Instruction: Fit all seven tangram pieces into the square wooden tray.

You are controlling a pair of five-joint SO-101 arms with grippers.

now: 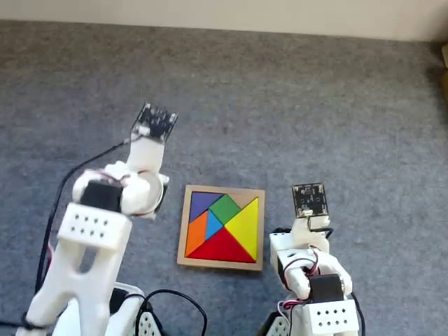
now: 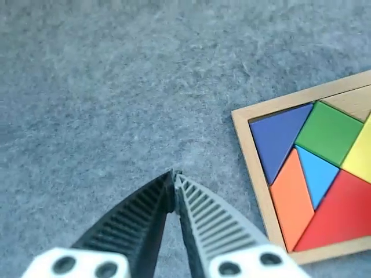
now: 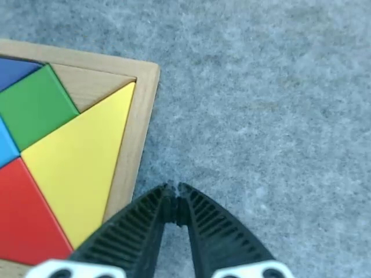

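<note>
The square wooden tray (image 1: 222, 190) lies on the grey carpet between the two arms. Several pieces lie flat in it: dark blue (image 2: 278, 136), green (image 2: 330, 133), light blue (image 2: 317, 174), orange (image 2: 293, 200), red (image 2: 342, 214) and yellow (image 3: 81, 168). A small triangular gap of bare wood (image 3: 90, 84) shows at the tray's far right corner. My left gripper (image 2: 174, 176) is shut and empty over the carpet, just off the tray's left rim (image 2: 259, 174). My right gripper (image 3: 172, 190) is shut and empty beside the right rim (image 3: 132, 145).
Grey carpet (image 1: 294, 91) spreads around the tray. The left arm (image 1: 133, 189) stands to the tray's left and the right arm (image 1: 311, 252) to its right. Cables (image 1: 175, 301) lie by the bases at the near edge.
</note>
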